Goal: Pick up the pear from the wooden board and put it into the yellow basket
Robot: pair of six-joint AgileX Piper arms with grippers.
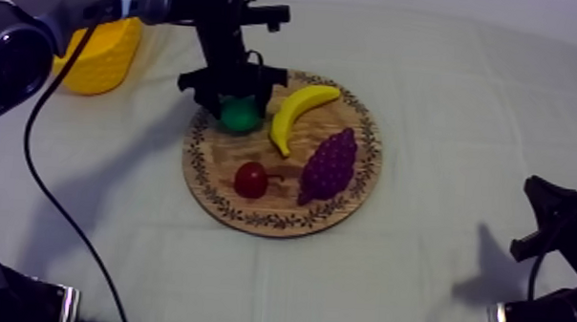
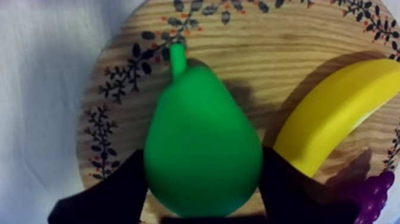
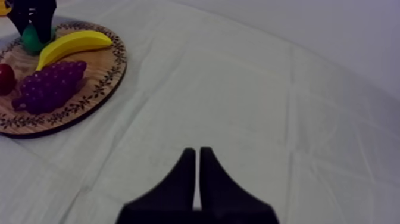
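Pear (image 2: 199, 119) clasped on the wooden board (image 2: 268, 71) by the left hand (image 2: 202, 161), ready for the yellow basket (image 1: 102, 61); right hand (image 3: 198, 173) idles clenched.

Table (image 1: 507, 100): one, broad, with a curved far edge in the top view; fully covered, its own material hidden.

Grey-white fabric cloth (image 1: 447, 134): matte and plain, lying flat over the whole tabletop and falling away at the far edge.

Fold creases (image 3: 290, 89): long straight lines pressed into the cloth, crossing one another in a loose grid; clearest in the right wrist view.

Pale plain surface (image 1: 455, 1): a narrow off-white band behind the table's far edge; wall or backdrop, cannot tell which.

Light: even and diffuse, slightly cool in tint. Soft grey shadows (image 1: 482, 266) with blurred edges lie on the cloth at the near right and also at the left side.
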